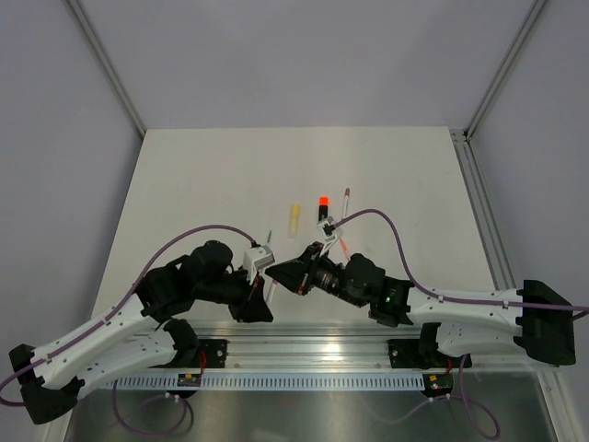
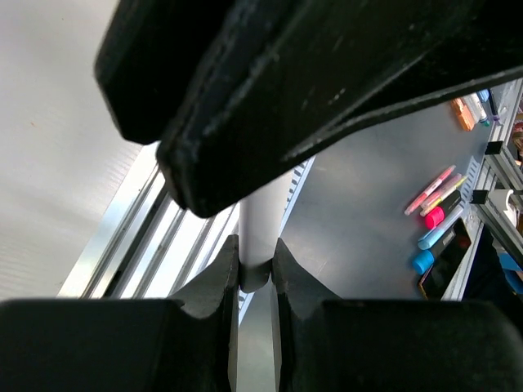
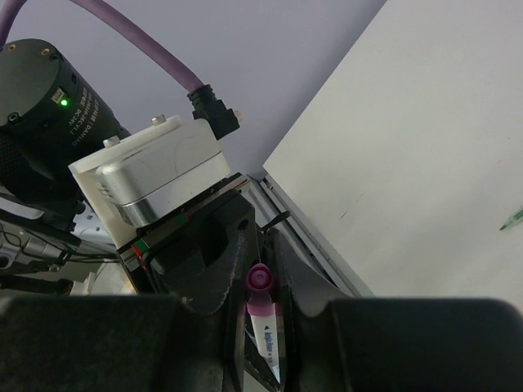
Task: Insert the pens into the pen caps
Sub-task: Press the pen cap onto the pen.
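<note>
The left tool [image 2: 255, 253] grasps a grey tube [image 2: 261, 216], the right tool [image 3: 260, 263] a pink-tipped white pen [image 3: 263, 317]; if misaligned, they could jam or slip free.

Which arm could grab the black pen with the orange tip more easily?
Right, probably. The black pen lies right of the middle, close by the right arm. The right fingers hold a white pen, though, so that goes first.

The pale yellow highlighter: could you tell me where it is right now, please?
The pale yellow highlighter lies on the table in the top view, just left of the orange-tipped black highlighter.
</note>
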